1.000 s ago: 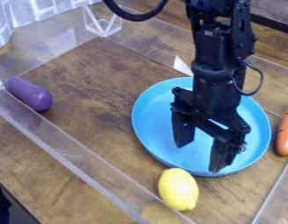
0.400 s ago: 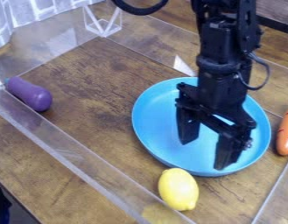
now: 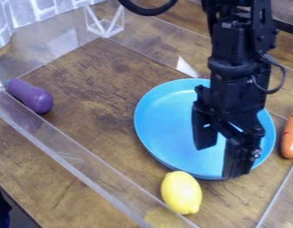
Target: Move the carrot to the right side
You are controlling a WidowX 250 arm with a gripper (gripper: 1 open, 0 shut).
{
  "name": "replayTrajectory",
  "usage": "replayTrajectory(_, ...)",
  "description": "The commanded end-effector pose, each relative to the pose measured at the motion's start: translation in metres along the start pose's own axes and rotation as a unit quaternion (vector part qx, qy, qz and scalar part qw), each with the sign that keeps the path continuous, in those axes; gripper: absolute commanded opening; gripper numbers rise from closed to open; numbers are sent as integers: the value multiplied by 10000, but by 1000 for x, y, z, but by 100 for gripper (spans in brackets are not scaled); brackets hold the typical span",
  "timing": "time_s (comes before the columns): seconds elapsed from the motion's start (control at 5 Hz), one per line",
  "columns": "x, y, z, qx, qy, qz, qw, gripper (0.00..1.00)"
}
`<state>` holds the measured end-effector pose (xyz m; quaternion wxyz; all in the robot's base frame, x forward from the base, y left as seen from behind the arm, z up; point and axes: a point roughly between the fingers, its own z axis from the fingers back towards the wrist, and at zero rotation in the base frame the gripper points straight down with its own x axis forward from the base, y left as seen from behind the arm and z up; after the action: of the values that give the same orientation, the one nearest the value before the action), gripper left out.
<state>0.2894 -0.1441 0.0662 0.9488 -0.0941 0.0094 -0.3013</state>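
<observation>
The robot arm has shifted toward the right of the view, where it earlier stood nearer the middle of the blue plate. Its gripper has gone the same way: in the earliest picture both fingertips hung over the middle and right part of the plate, and now the pair sits farther right, one fingertip reaching close to the plate's right-hand rim. More of the plate's blue surface shows on the left of the gripper than before, and less shows on its right, between gripper and carrot.
</observation>
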Motion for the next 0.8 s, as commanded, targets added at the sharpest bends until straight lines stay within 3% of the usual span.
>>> replayTrajectory(0.0,4,3,15,60,-309,-28,9995,100)
replayTrajectory(0.2,1,3,7,31,-251,-50,9997,100)
replayTrajectory(0.6,-8,27,1,-4,-137,166,9998,100)
